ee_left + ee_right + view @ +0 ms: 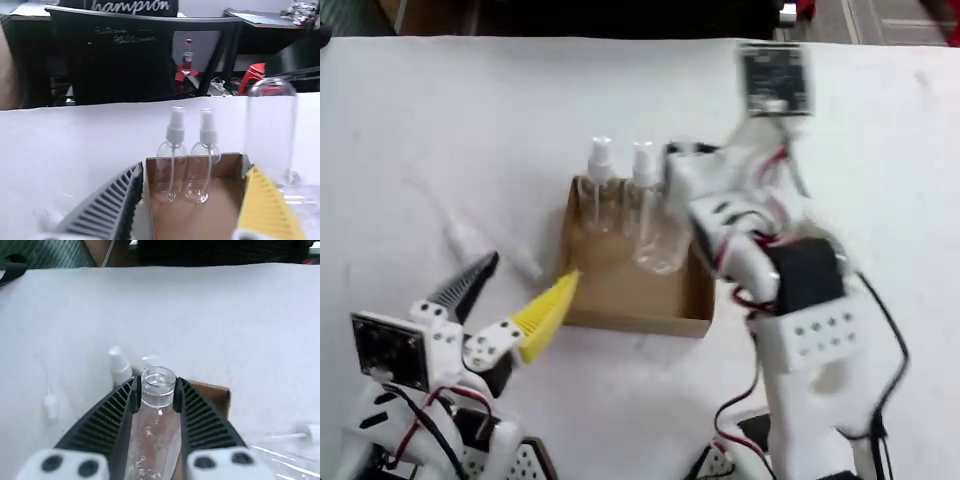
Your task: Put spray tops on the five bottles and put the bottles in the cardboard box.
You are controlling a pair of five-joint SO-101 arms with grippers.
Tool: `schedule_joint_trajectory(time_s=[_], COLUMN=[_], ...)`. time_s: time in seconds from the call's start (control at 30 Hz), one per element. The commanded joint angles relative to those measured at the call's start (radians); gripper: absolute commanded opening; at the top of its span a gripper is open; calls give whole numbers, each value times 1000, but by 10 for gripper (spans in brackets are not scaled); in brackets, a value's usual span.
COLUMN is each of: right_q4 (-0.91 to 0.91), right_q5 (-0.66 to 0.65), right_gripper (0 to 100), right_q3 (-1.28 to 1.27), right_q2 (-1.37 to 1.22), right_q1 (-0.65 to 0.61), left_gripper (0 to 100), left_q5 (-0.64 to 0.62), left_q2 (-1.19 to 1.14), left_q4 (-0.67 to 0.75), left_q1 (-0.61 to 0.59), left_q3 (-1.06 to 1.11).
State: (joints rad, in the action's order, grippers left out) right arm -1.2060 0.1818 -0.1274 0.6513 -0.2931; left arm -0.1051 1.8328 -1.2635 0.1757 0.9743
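Observation:
Two clear bottles with white spray tops (pixel 600 185) (pixel 642 180) stand at the back of the cardboard box (pixel 620 290); the left wrist view shows them (pixel 171 165) (pixel 204 160) upright side by side. My right gripper (pixel 157 385) is shut on a third clear bottle (pixel 158 382) with an open neck and no top, held over the box's right side (pixel 660 240). My left gripper (pixel 532 268) is open at the box's near left corner, its yellow finger (pixel 548 310) over the box edge and its grey finger (pixel 470 280) outside. Loose spray tops (pixel 465 235) (pixel 525 262) lie left of the box.
The white table (pixel 440 120) has free room at the left and back. A board on the right arm (pixel 775 80) hangs over the far right. A black chair (pixel 125 55) stands beyond the table's far edge.

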Motion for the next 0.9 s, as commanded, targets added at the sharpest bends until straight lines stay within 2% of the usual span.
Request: schedule_joint_trajectory(time_s=[0.0,0.1,0.27,0.47,0.7,0.87], right_q4=[50,125,361,723,943,1182], right_q5=[-18,-54,-207,-247,-245,-247], right_gripper=[17,17,17,16,16,16], right_q3=[6,-104,-459,-815,-1040,-1201], right_q2=[116,251,478,638,644,642], right_q1=[111,136,81,82,82,82], left_gripper=[294,294,291,191,188,188], left_q5=[-95,-137,-133,-133,-133,-133], left_q2=[-5,-5,-5,-5,-5,-5], left_q4=[61,186,367,393,387,387], left_q1=[-154,-240,-266,-266,-266,-266], left_q3=[-8,103,253,272,275,276])
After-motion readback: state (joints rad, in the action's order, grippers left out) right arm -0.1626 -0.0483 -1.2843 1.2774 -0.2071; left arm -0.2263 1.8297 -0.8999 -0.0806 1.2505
